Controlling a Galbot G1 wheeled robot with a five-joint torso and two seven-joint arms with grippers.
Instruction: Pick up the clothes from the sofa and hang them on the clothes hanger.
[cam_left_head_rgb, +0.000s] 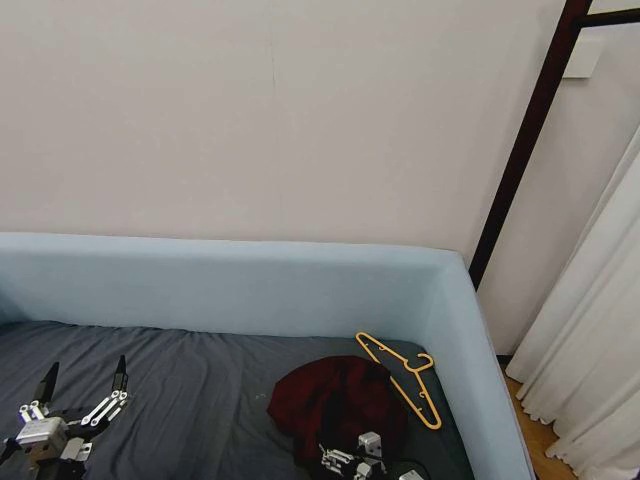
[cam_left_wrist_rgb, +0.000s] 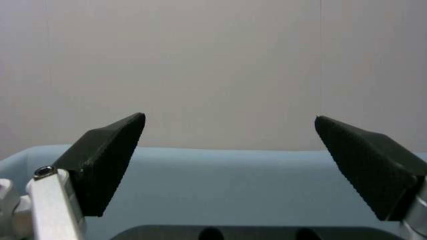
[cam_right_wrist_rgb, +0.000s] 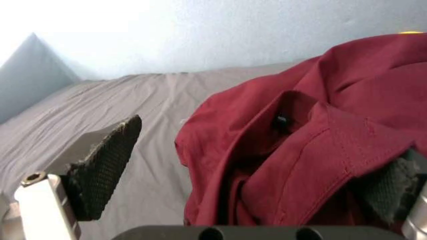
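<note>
At the lower middle of the frame, the red shirt (cam_left_head_rgb: 335, 405) is laid on the sofa (cam_left_head_rgb: 230, 285) beside a hanger (cam_left_head_rgb: 400, 380). The right gripper (cam_left_head_rgb: 352, 462) is held open around its edge; the open left gripper (cam_left_head_rgb: 85, 388) is parked at lower left.

You are looking at a light blue sofa (cam_left_head_rgb: 250, 285) with a tall back and a side wall on the right. A dark grey cover (cam_left_head_rgb: 180, 365) lies flat over its seat. On that cover, near the right corner, sits a crumpled heap of red clothes (cam_left_head_rgb: 335, 400). Just beside the heap, an orange hanger (cam_left_head_rgb: 412, 366) lies flat on the cover. It may touch the cloth, but that is hard to tell.
</note>
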